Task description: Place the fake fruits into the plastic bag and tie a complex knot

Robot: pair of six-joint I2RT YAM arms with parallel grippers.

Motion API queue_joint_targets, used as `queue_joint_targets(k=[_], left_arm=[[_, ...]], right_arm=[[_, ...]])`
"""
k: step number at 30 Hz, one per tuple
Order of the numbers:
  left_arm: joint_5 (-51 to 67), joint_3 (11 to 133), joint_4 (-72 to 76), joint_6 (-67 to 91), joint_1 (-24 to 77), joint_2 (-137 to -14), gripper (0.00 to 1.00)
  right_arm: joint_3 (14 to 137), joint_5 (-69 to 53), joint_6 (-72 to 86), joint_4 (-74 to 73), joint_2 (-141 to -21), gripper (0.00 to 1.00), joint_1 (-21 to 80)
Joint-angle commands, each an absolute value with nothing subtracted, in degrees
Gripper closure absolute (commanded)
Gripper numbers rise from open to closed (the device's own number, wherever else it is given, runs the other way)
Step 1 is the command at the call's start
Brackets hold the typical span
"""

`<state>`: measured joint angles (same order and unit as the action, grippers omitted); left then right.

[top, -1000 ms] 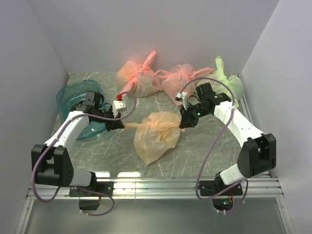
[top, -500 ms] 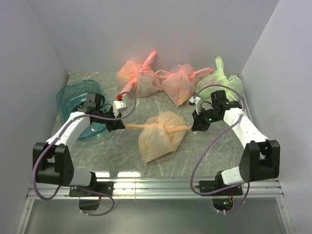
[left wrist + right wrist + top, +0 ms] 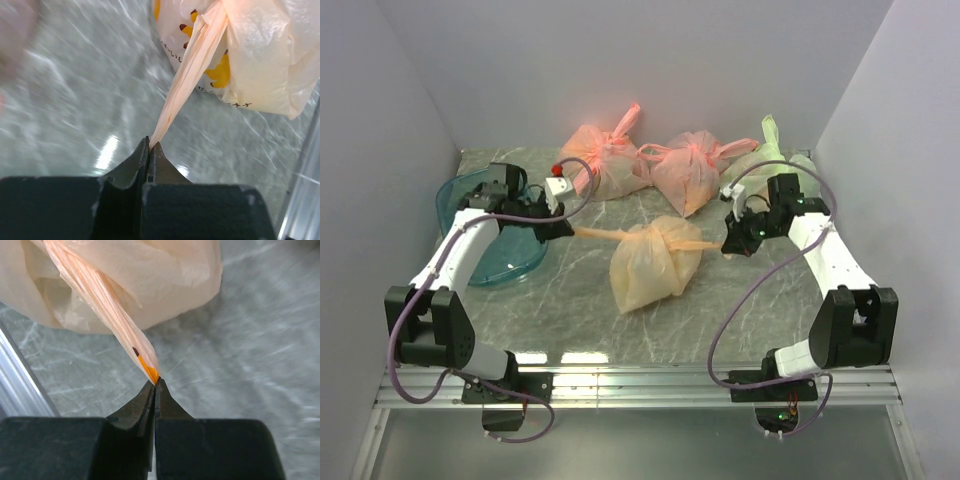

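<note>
1. pinching the tip of the bag's left handle (image 3: 600, 232), the left gripper (image 3: 563, 230) is holding its jaws pressed together on the thin film, with no gap showing between them in the left wrist view.
2. the right gripper (image 3: 728, 246) is doing the same on the right handle (image 3: 701, 245), its jaws squeezed tight on the orange tip of the strip.
3. the bag (image 3: 650, 265) is lying on the table (image 3: 570, 310) near the middle, between the two grippers. its body is bulging and sagging toward the near edge.
4. both handles are running out taut from a bunched point at the top of the bag, one to the left and one to the right, forming a nearly straight line.
5. yellow banana prints are showing through the film in the left wrist view. what is sitting inside the bag is too veiled to tell.
6. the left arm is reaching over a teal tub (image 3: 470, 195) at the left side of the table.
7. two salmon bags (image 3: 605, 160) and a green bag (image 3: 770, 160) are resting along the back wall, apart from the stretched bag.
</note>
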<state>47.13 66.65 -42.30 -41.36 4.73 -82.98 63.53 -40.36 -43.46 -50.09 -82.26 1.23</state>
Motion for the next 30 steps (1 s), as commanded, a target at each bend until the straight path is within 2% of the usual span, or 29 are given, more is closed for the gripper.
queue_joint_targets(k=[1,11,19,26,27,28,29,30], left_arm=[[34.5,71.7,-47.5,-45.8,-2.5,-80.8,1.0],[30.9,59.7,-43.3,-49.6,-9.7,-83.2,1.0],[35.2,75.4,-49.7,-48.2,-12.2,-85.4,1.0],[37.1,69.0,-46.8,-48.6,-12.3,-86.1,1.0],[39.3,69.5,-50.4,-50.7,-12.2,-86.4,1.0],[44.3,70.2,-52.4,-51.8,-11.3,-86.9,0.98],[45.9,70.7,-54.2,-52.5,-10.1,-86.8,0.9],[46.8,70.9,-55.1,-52.3,-8.5,-86.3,0.66]], right_arm=[[67.2,-22.9,-48.8,-56.9,-79.7,1.0,-6.0],[55.8,-18.0,-50.3,-47.5,-83.9,1.0,-9.0],[68.7,-20.6,-50.6,-56.6,-83.8,1.0,-10.6],[62.3,-22.3,-49.0,-53.6,-85.9,1.0,-9.3],[62.1,-23.0,-48.8,-53.8,-86.3,1.0,-9.0],[61.7,-23.7,-48.3,-53.7,-86.5,1.0,-8.4],[61.2,-23.7,-48.3,-53.5,-86.5,1.0,-8.2],[61.3,-23.7,-48.4,-53.7,-86.6,1.0,-7.9]])
